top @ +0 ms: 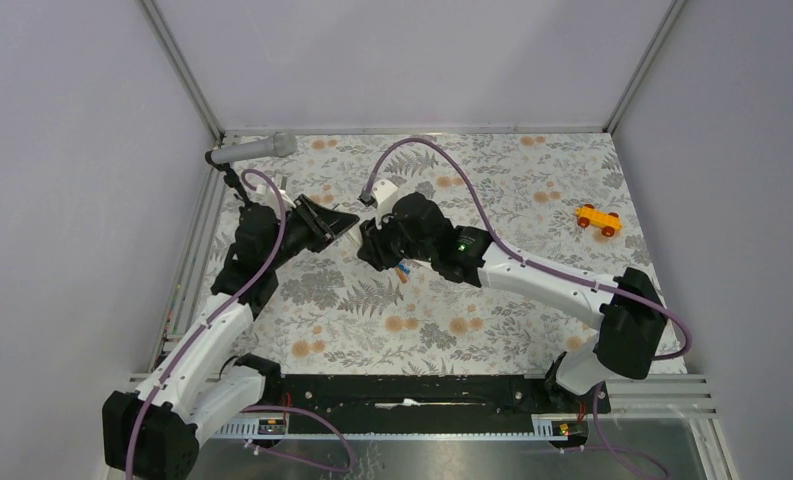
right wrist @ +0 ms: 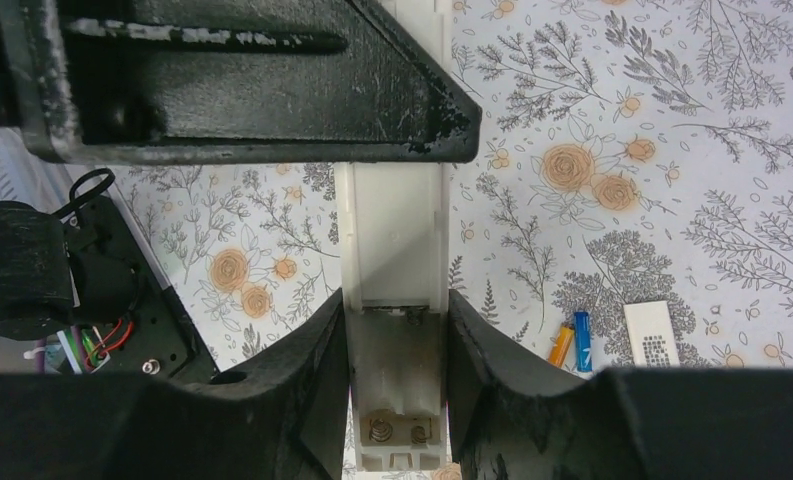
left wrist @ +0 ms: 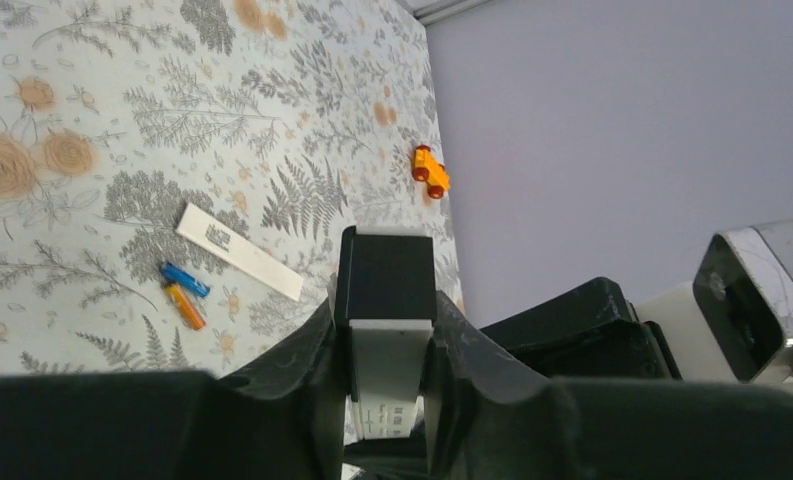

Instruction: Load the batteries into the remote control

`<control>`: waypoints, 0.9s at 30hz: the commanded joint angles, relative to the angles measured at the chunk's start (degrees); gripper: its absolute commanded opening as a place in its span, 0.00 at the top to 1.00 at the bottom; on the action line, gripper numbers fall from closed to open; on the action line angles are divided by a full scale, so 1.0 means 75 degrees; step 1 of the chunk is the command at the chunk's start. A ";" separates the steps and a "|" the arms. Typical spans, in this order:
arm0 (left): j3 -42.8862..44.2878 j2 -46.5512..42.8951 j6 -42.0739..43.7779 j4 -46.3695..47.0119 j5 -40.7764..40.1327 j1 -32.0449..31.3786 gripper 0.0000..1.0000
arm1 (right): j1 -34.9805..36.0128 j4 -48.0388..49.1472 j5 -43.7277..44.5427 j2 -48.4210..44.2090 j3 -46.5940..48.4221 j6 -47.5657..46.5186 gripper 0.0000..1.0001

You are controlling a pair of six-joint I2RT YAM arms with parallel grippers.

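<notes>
The stiff, light remote control (right wrist: pixel 392 250) is pinched by both the left jaws and the right jaws above the middle of the bench (top: pixel 532 200), while the small, slick batteries (right wrist: pixel 572 342) lying nearby are judged best taken across their middles.

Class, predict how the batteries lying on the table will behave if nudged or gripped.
Being small smooth cylinders, the batteries will probably roll if nudged sideways. They lie side by side, so pinching one may shift both. Likely rigid.
</notes>
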 commanded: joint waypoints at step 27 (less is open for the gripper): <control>0.0371 -0.0247 0.4229 -0.1330 0.1845 0.2069 1.00 | -0.1133 -0.3151 0.0809 0.2171 0.1092 0.1717 0.68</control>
